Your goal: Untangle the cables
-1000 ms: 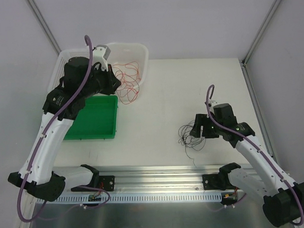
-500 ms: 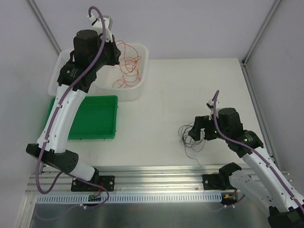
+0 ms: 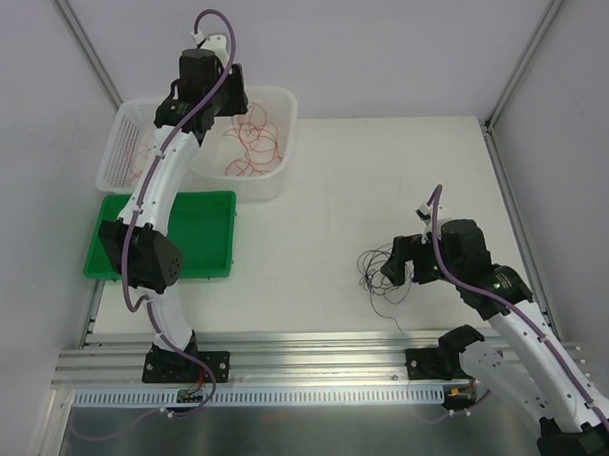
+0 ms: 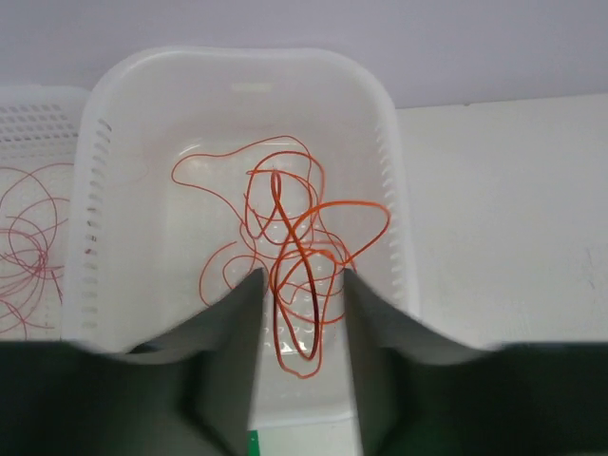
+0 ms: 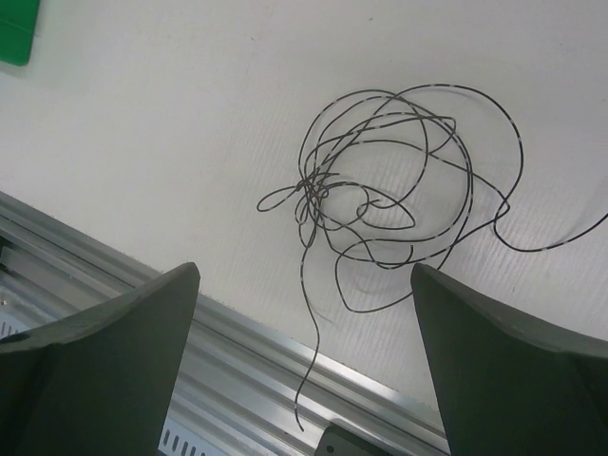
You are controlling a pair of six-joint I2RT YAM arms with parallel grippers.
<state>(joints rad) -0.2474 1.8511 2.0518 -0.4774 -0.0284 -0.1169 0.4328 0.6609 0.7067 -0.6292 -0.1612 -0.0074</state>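
Cables (image 5: pixel 309 193) — tangled loops (black, orange, red)

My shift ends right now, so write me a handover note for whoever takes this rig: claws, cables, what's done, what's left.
Left claw: open above the white bin.
Right claw: open over the black cables on the table.
Done: orange cables are in the white bin, red cables in the mesh basket.
Left: the black cables are tangled; separate them and probably put them away.
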